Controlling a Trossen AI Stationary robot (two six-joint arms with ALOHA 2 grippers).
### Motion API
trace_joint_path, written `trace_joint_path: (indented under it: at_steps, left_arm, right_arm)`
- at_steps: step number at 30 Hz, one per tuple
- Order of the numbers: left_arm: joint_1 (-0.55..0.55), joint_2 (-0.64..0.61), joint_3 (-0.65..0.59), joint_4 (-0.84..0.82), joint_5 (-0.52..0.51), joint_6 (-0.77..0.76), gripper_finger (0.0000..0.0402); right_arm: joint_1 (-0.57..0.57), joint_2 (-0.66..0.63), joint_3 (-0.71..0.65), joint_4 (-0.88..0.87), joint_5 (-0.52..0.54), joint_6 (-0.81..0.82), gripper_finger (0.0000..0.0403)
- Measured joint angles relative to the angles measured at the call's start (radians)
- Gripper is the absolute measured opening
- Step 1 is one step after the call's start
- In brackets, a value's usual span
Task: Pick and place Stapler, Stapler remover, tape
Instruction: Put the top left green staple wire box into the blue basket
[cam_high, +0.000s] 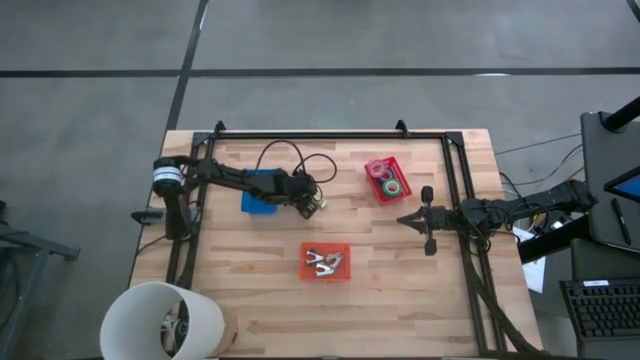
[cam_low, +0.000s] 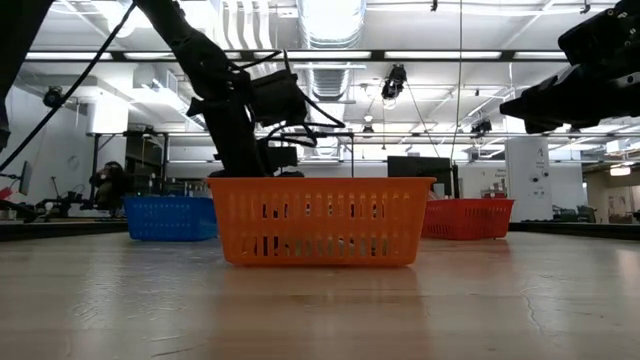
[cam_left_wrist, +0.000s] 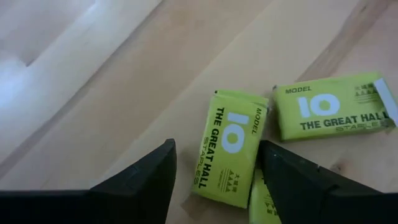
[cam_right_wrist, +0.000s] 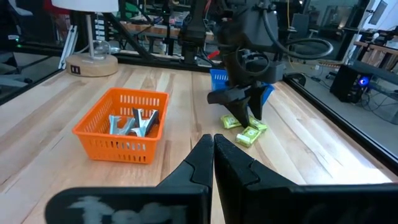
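My left gripper (cam_high: 313, 205) is open and points down over several yellow-green staple boxes (cam_left_wrist: 230, 149) lying flat on the table beside the blue bin (cam_high: 258, 192). In the left wrist view its fingers stand on either side of one box, above it. The pink, green and blue tape rolls (cam_high: 387, 178) lie in the red bin (cam_high: 400, 192). Metal staple removers (cam_high: 323, 262) lie in the orange bin (cam_high: 342, 272). My right gripper (cam_high: 405, 219) is shut and waits above the table's right part. No stapler shows.
A white lamp (cam_high: 160, 320) stands at the table's near left corner. A black frame (cam_high: 330, 134) runs along the far and side edges. Bare wood lies between the orange bin and the red bin. The left arm covers most of the blue bin's inside.
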Motion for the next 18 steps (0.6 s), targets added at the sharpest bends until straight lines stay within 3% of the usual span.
trace_joint_path:
  at_steps: [3, 9, 18]
  left_arm:
    - [0.012, 0.0, -0.001, 0.013, 0.061, 0.028, 0.0232]
    - [0.011, 0.0, -0.002, 0.02, 0.063, 0.041, 0.0227]
    - [0.011, -0.009, -0.002, 0.029, 0.071, 0.046, 0.0154]
  right_arm:
    - [0.0, 0.0, 0.0, 0.0, 0.0, 0.002, 0.0008]
    - [0.0, 0.0, 0.0, 0.0, 0.0, 0.001, 0.0008]
    - [0.0, 0.0, 0.0, 0.0, 0.0, 0.002, 0.0008]
